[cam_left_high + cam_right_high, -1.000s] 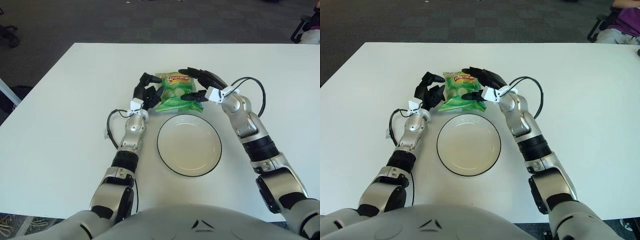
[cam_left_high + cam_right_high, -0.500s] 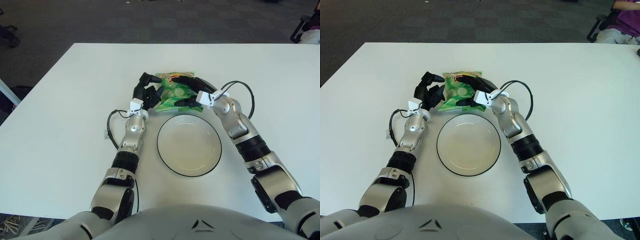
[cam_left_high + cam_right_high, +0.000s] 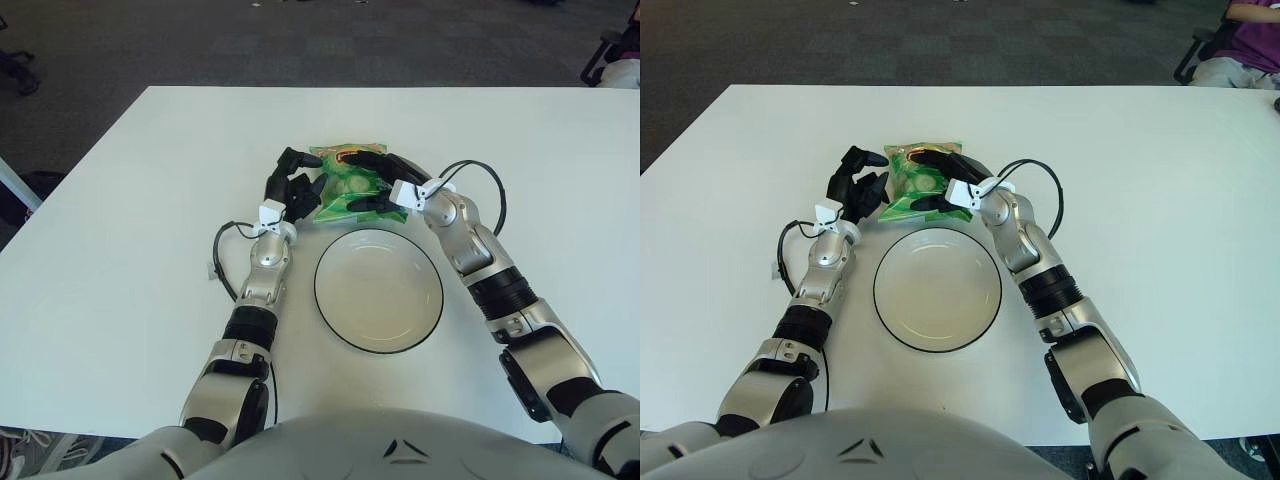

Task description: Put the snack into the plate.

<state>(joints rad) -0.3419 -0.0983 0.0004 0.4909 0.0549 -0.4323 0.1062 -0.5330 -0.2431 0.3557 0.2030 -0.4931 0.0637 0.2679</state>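
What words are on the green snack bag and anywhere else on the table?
Green snack bag: it has a red and yellow logo near its top, partly under the right robot hand, too blurred to read.
Plate: no writing.
Table: no writing.
Left robot hand, beside the bag's left edge: no readable label.

White table [image 3: 120, 250] is carrying 2 things directly: green snack bag [image 3: 347, 185] lying flat toward far-centre, and empty white plate w/ dark rim [image 3: 379, 290] sitting just in front of it, on the near side. Bag and plate are close, contact unclear. Dark carpet floor [image 3: 200, 40] is showing beyond far edge.
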